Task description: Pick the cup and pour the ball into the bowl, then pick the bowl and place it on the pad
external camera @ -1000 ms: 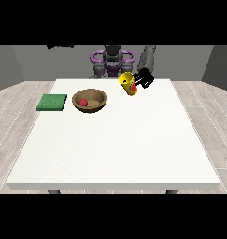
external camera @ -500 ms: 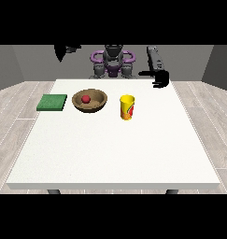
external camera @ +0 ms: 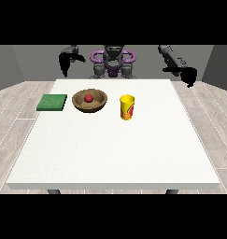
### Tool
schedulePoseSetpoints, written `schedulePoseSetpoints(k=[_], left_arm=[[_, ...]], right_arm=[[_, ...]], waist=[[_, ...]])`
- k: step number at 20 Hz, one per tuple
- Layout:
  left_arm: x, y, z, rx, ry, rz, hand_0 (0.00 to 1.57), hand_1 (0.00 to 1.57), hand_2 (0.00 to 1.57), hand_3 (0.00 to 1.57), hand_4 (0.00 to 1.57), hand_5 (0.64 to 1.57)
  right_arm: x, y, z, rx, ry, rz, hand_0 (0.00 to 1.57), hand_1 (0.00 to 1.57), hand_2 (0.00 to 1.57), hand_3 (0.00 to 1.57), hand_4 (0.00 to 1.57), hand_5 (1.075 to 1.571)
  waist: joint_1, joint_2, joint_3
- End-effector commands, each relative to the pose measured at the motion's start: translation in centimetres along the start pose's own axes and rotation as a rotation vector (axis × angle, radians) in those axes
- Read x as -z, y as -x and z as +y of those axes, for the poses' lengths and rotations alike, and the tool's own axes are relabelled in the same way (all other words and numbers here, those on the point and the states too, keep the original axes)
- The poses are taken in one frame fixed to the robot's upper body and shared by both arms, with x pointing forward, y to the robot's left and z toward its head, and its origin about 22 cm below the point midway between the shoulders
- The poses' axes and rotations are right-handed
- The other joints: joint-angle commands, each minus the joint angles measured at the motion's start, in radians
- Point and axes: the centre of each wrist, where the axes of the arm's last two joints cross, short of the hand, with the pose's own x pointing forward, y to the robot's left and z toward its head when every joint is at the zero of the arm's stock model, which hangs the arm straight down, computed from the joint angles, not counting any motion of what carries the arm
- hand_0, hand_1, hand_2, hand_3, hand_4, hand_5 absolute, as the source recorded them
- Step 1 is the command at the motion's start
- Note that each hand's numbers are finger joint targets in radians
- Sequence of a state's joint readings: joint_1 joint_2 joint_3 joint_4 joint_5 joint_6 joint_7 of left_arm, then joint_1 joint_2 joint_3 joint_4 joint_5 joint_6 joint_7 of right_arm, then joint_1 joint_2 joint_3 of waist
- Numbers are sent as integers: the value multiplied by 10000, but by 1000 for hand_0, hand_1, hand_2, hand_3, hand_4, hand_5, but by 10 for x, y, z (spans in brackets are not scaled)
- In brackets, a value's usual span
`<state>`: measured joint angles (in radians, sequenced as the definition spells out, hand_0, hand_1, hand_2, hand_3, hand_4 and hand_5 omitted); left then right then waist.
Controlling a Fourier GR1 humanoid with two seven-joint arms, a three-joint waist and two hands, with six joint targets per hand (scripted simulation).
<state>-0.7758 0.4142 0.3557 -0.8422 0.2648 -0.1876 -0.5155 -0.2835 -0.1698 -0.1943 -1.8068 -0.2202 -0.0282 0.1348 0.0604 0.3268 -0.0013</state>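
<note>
The yellow cup (external camera: 127, 107) stands upright on the white table (external camera: 115, 154), just to the right of the brown bowl (external camera: 89, 101) as the front view shows it, with a small gap between the two; the cup has a red mark on its side. The red ball (external camera: 88, 97) lies inside the bowl, near its middle; the bowl sits on the table's far half, towards the robot. The green pad (external camera: 52, 102) lies flat on the table to the left of the bowl, near it but not touching; nothing rests on the pad.

The robot (external camera: 113, 61) stands behind the far edge of the table, small at the top of the view; both of its arms are raised and spread outward. The hand at the view's right (external camera: 188, 76) hangs beyond the table's far right corner, well apart from the cup, and it has hold of nothing; whether its fingers are straight or curled I cannot tell, since it shows only as a dark shape. The hand at the view's left (external camera: 65, 61) hangs above and behind the far left corner, well apart from the bowl and the pad; it too holds nothing, and how its fingers lie I cannot tell. Neither hand touches the table or anything on it.
</note>
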Motion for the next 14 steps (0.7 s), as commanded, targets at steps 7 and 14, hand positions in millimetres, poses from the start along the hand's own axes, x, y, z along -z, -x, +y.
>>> schedulePoseSetpoints(k=[7, 14], left_arm=[[77, -106, 13, 1043, 991, -794, 0, 0, 0, 0, 0, 1523], [100, -160, 22, 1519, 776, -1100, 0, 0, 0, 0, 0, 1548]], right_arm=[[11, 91, -18, 906, 644, 731, 0, 0, 0, 0, 393, 1570], [13, 126, -37, 971, 468, 1088, 0, 0, 0, 0, 277, 1571]], waist=[[378, 492, 35], [-83, 688, 34]])
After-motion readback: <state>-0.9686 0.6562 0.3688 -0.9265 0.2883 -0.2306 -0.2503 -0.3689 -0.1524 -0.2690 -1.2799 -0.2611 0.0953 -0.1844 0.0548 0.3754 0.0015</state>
